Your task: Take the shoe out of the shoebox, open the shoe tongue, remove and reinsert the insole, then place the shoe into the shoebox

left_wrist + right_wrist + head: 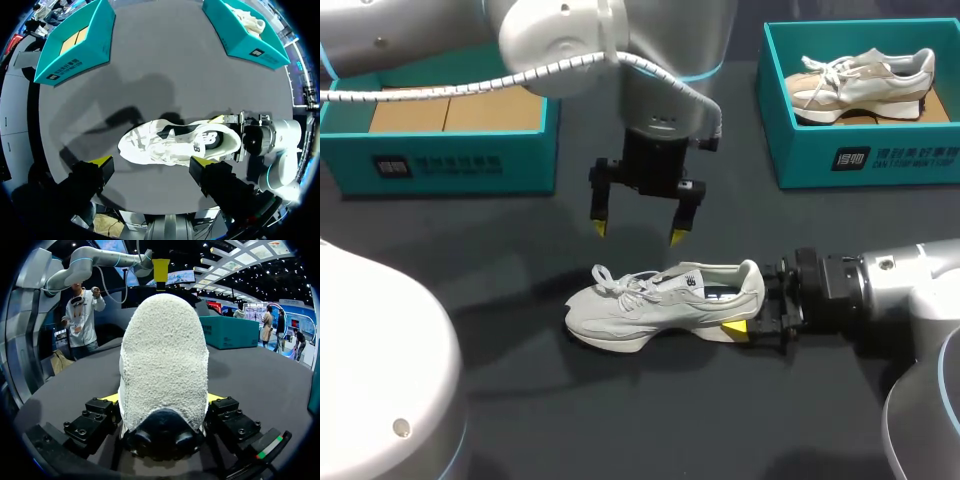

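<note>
Heel grab on the shoe (665, 305)
Right claw (752, 300) clamps its heel; left claw (638, 232) hangs open right above it.

Pale grey-white mesh sneaker (665, 305) with loose white laces, upright on its sole on the dark table (620, 420), toe pointing left, heel right. Well behind it, a teal cardboard shoebox (450, 150) at left rear, open, brown floor showing. At right rear, a second teal shoebox (865, 155) holding a beige-and-white sneaker (860, 85).
</note>
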You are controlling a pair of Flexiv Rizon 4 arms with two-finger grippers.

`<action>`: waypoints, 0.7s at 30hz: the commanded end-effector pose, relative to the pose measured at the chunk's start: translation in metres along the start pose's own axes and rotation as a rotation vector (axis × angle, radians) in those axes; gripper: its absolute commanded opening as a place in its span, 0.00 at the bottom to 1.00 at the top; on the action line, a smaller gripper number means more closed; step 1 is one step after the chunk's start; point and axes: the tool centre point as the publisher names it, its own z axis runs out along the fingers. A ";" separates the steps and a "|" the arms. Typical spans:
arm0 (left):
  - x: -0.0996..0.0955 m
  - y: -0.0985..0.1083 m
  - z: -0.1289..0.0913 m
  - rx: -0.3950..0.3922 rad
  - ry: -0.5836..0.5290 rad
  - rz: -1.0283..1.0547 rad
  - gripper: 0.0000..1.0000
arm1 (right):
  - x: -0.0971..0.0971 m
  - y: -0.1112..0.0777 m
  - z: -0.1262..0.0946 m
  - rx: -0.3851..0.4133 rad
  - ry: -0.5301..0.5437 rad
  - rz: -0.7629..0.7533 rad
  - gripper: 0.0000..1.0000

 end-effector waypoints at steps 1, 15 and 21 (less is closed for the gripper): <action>0.019 0.003 0.004 0.000 -0.037 -0.011 1.00 | -0.001 0.000 -0.001 0.004 0.000 0.001 0.00; 0.063 0.008 0.030 -0.059 -0.076 -0.073 1.00 | -0.001 0.000 -0.001 0.004 0.000 0.001 0.00; 0.071 0.006 0.040 -0.047 -0.074 -0.086 1.00 | -0.001 0.000 -0.001 0.004 0.000 0.001 0.00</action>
